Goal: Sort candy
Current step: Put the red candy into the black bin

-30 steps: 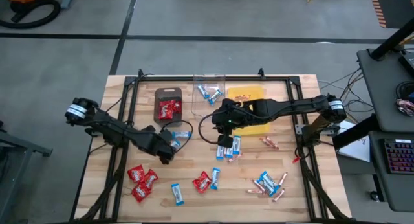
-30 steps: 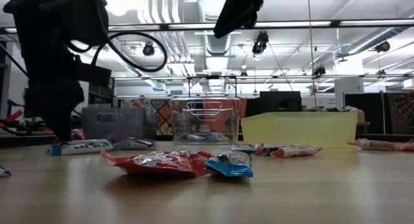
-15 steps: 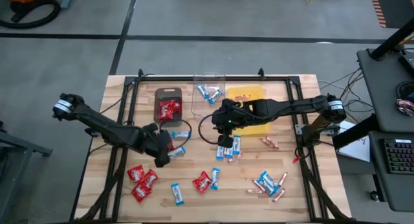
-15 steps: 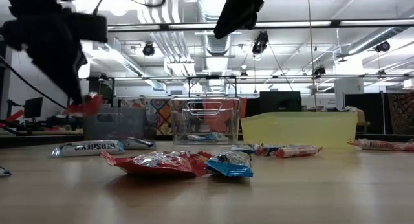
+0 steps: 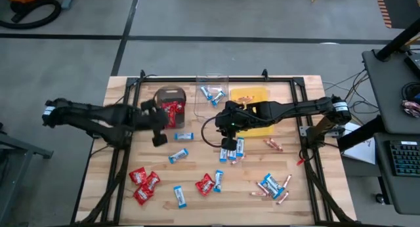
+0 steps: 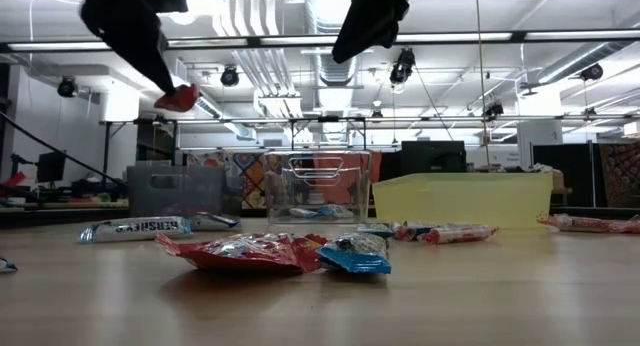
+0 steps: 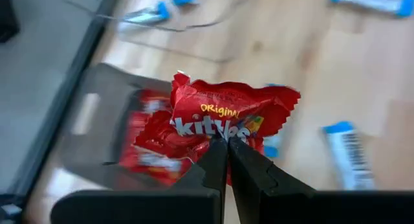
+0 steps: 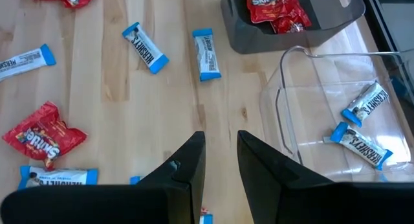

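Using the dark tray as landmark: loose candy lies scattered on the table nearer than the tray. The left gripper, raised just beside the tray's near edge, pinches a red packet. The right gripper hovers to the tray's right, fingers slightly parted, holding nothing. A few red packets lie in the tray.

left end effector raised, fingers clamped; right end effector hovers, fingers apart.
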Robot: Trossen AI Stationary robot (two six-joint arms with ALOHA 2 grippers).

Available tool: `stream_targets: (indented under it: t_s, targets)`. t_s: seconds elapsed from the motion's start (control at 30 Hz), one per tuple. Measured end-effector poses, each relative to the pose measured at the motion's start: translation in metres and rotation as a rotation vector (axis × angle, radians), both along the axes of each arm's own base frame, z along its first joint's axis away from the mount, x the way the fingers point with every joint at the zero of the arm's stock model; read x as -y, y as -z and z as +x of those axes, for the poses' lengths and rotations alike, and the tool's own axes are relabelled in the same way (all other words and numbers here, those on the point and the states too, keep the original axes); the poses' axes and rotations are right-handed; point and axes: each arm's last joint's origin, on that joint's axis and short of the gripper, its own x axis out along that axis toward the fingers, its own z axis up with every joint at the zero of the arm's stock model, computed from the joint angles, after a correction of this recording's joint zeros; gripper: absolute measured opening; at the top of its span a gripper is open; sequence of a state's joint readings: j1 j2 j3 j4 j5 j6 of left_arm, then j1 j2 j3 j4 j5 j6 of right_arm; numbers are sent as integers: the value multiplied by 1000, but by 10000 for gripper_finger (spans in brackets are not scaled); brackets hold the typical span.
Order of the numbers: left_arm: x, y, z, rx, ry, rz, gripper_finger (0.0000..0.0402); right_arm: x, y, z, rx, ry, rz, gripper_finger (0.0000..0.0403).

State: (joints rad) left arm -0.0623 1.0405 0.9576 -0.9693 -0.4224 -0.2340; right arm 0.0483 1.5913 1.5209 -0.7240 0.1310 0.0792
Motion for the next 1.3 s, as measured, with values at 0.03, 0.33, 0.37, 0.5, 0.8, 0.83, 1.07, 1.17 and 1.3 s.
stream_targets:
  t_s: [0.03, 0.33, 0.37, 0.5, 0.8, 0.83, 1.07, 1.17, 1.3]
  targets:
    - [-8, -1, 1, -19, -1, 9, 0, 0, 0, 0, 0, 0, 0, 82]
    - [-83, 19, 8, -187, -56, -101, 0, 0, 4, -1, -14, 0, -1, 82]
    - [-90, 24, 9, -206, -62, -120, 0, 0, 6, -1, -19, 0, -1, 82]
    - [-108, 44, 16, -299, -64, -176, 0, 0, 12, -2, -39, 0, -2, 82]
    - [-120, 71, 33, -422, -43, -227, 0, 0, 28, -6, -87, 15, 8, 82]
    - [-121, 72, 34, -426, -41, -228, 0, 0, 28, -6, -90, 17, 9, 82]
    - [-120, 75, 36, -434, 44, -252, 0, 0, 32, -7, -102, 21, 11, 82]
    - [-118, 78, 35, -440, 118, -265, 0, 0, 34, -8, -107, 21, 11, 82]
    - [-118, 84, 37, -410, 184, -251, 0, 0, 37, -8, -115, 22, 10, 82]
